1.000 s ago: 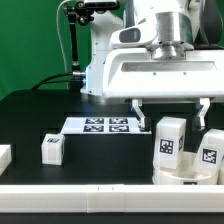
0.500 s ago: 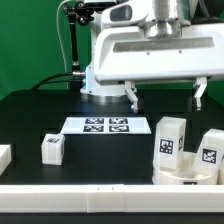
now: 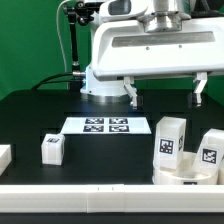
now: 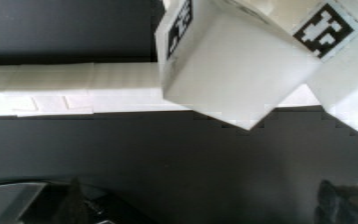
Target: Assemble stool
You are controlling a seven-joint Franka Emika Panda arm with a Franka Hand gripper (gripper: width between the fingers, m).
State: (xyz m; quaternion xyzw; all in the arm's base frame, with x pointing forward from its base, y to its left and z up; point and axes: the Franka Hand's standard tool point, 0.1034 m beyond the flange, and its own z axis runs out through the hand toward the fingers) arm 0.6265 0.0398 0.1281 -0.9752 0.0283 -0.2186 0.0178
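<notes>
The round white seat disc lies at the front on the exterior view's right. Two tagged leg blocks stand on it, one left of the other, the right one leaning to the right. A third leg block stands alone on the table to the exterior view's left. My gripper hangs open and empty, well above the two blocks on the disc. In the wrist view a tagged leg block shows below the gripper, with another white part beside it. The dark fingertips sit wide apart with nothing between them.
The marker board lies flat behind the lone block. A plain white bar runs along the front edge and shows in the wrist view. A white piece sits at the far left edge. The arm's base stands behind.
The gripper has risen from just above the leg blocks to well above them. Its fingers stay open and empty. The blocks and seat have not moved.
</notes>
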